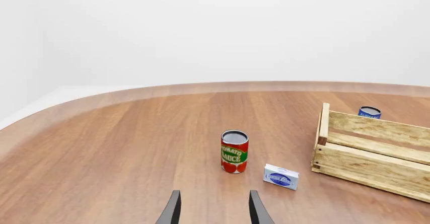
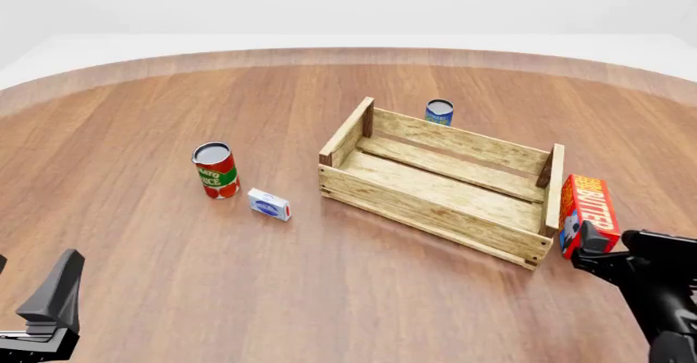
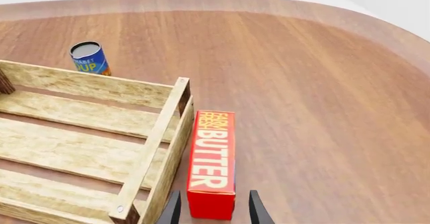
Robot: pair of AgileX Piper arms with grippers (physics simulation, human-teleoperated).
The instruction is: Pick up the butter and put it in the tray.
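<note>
On the right side of a brown wooden desk [image 2: 163, 257], the butter [image 2: 588, 213] stands as a red-orange carton just outside the tray's [image 2: 436, 208] right end board, close beside it. That tray is a large slatted wooden crate lying at an angle near the middle. Right in front of the carton sits the right tool [image 3: 213, 210] — its two dark fingers spread, one on each side of the carton's near end, not clamped on it. At the lower left, the left tool [image 1: 213, 210] hangs over bare wood, fingers apart and holding nothing. Left of the tray stand a tomato sauce can [image 2: 215, 170] and a small white-and-blue box [image 2: 269, 204] — a blue can [image 2: 439, 112] stands beyond the tray's far side.
</note>
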